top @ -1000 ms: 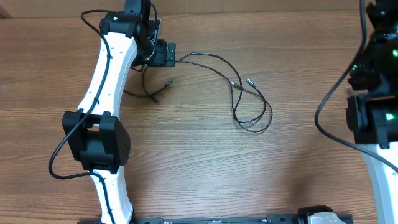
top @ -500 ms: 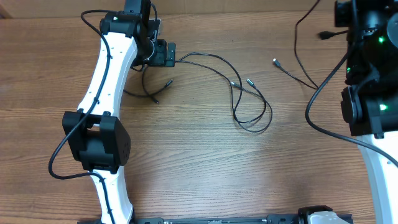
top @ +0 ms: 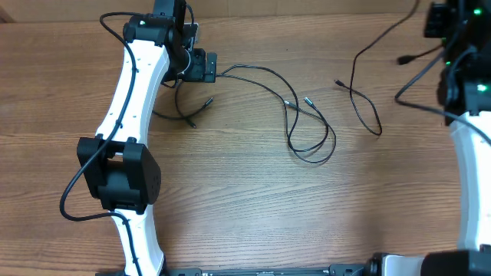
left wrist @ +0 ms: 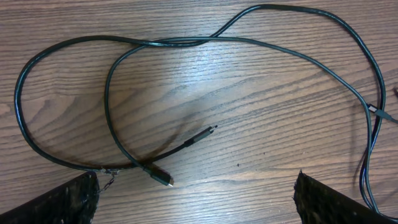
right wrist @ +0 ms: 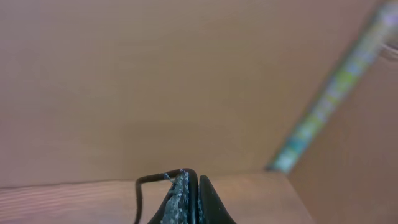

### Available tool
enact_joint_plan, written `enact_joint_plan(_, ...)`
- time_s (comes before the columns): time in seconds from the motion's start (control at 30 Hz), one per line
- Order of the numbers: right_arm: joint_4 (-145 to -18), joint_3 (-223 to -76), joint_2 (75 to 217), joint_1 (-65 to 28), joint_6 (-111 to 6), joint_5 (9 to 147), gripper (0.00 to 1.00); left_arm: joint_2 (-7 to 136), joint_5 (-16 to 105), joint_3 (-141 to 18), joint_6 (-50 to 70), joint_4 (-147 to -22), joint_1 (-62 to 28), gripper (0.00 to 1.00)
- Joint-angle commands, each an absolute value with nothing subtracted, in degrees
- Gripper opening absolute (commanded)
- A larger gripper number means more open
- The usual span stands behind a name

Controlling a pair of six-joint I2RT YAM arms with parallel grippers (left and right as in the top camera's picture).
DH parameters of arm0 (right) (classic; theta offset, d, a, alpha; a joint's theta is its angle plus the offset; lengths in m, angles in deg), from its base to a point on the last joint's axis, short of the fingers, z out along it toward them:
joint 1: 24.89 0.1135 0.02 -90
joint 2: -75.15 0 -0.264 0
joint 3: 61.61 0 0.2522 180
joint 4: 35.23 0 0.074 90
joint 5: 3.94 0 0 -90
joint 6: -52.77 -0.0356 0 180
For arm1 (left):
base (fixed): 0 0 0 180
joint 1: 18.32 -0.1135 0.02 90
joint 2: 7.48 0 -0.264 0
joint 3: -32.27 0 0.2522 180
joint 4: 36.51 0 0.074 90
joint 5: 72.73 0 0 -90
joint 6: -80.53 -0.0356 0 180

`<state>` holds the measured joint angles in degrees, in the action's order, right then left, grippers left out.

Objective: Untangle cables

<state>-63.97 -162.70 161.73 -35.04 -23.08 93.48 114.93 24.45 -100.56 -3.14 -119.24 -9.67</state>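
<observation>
Two thin black cables lie on the wooden table. Both run from my left gripper (top: 201, 69) to a loop mid-table, and two of their plug ends curl just below that gripper. In the left wrist view my left gripper (left wrist: 196, 180) is open above these strands (left wrist: 155, 42), with a plug end (left wrist: 163, 178) close to its left finger (left wrist: 68, 199). My right gripper (right wrist: 194, 177) is shut on a third cable (right wrist: 149, 179). That cable (top: 367, 107) hangs down at the right, its plug (top: 338, 81) near the table.
The white left arm (top: 130, 100) stretches along the left side, trailing a thick black wire (top: 73, 188). The right arm (top: 468, 153) stands at the right edge with its own thick wires (top: 418, 88). The table's far edge runs along the top.
The right arm has moved down and away with its cable. That cable's free strand and plug have come into view at the right and formed a hanging curve. The left arm has stayed still.
</observation>
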Motion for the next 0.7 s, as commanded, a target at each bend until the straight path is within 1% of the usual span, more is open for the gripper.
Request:
enact_joint_plan(0.0,-63.5,-163.8,162.4,-40.5,-23.9,93.3,0.04,114.3,24.2,-100.4,-2.2,-119.2,-9.3,0.99)
enact_joint_plan(0.43,-61.4,-163.8,170.5,-64.0,-23.7,93.2,0.04,114.3,24.2,-100.4,-2.2,-119.2,-9.3,1.0)
enact_joint_plan(0.47,-61.5,-163.8,171.1,-65.3,-23.7,93.2,0.05,114.3,24.2,-100.4,-2.2,-119.2,-9.3,1.0)
enact_joint_plan(0.5,-61.5,-163.8,171.9,-66.4,-23.7,93.2,0.12,114.3,24.2,-100.4,-2.2,-119.2,-9.3,1.0)
enact_joint_plan(0.53,-61.5,-163.8,172.8,-67.5,-23.7,93.2,0.16,114.3,24.2,-100.4,-2.2,-119.2,-9.3,0.99)
enact_joint_plan(0.67,-60.8,-163.8,176.0,-70.8,-23.7,93.2,0.14,114.3,24.2,-100.4,-2.2,-119.2,-9.3,1.0)
